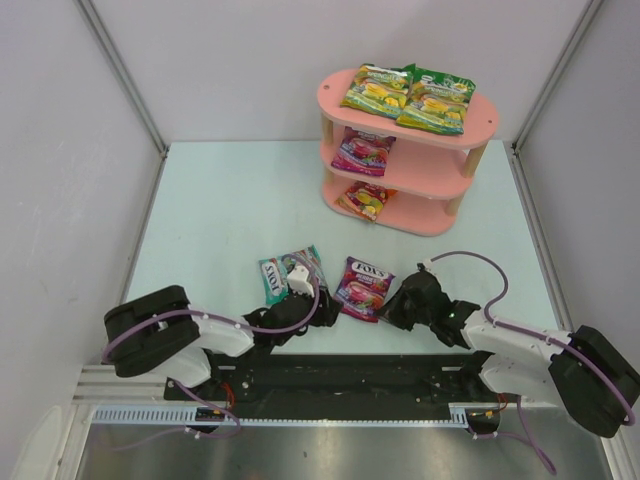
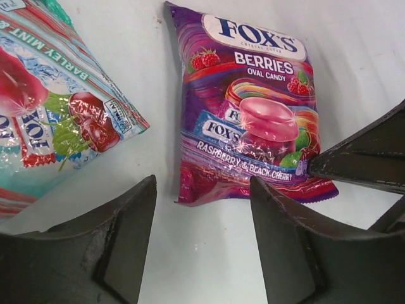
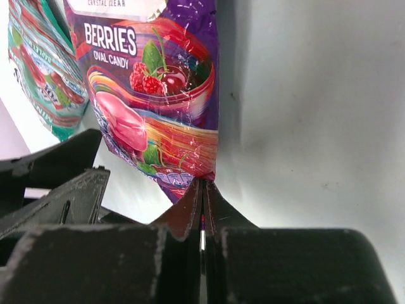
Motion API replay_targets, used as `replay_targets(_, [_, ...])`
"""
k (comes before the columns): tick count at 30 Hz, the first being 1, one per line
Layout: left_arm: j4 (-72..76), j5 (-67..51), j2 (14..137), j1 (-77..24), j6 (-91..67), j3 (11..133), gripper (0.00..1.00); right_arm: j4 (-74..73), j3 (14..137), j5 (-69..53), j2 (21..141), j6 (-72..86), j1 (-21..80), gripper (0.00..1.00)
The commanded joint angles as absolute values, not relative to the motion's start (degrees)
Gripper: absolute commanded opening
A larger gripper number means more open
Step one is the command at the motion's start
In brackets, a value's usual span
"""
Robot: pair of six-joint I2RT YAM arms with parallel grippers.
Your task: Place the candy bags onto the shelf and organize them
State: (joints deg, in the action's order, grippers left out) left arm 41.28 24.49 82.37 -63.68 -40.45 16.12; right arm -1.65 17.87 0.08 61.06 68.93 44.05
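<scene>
A purple berries candy bag lies on the table near the front. My right gripper is shut on the bag's bottom corner. My left gripper stands open at the same bag's lower edge, with the bag's lower left corner between its fingertips. A teal mint candy bag lies to the left of it. The pink shelf stands at the back right, with two green-yellow bags on top, a purple-magenta bag on the middle tier and an orange-red bag on the lowest.
Grey walls with metal corner posts close in the pale table on the left, right and back. The black rail carrying both arm bases runs along the near edge.
</scene>
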Motion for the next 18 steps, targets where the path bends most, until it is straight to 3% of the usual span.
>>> replay_targets(1, [49.9,18.1,83.3,-61.7,-37.5,15.1,0.66,1.1,17.1,-3.1,59.9,68.6,43.6,0.00])
replay_targets(8, [47.5,16.8,86.0,-61.5,-35.9,18.4,0.53,2.5,16.3,-4.0,59.2,69.7,43.3,0.00])
replay_targets(18, [49.3,14.6,87.3,-61.6,-35.5,18.1,0.42,4.7,16.3,-5.2,59.9,70.7,42.5,0.00])
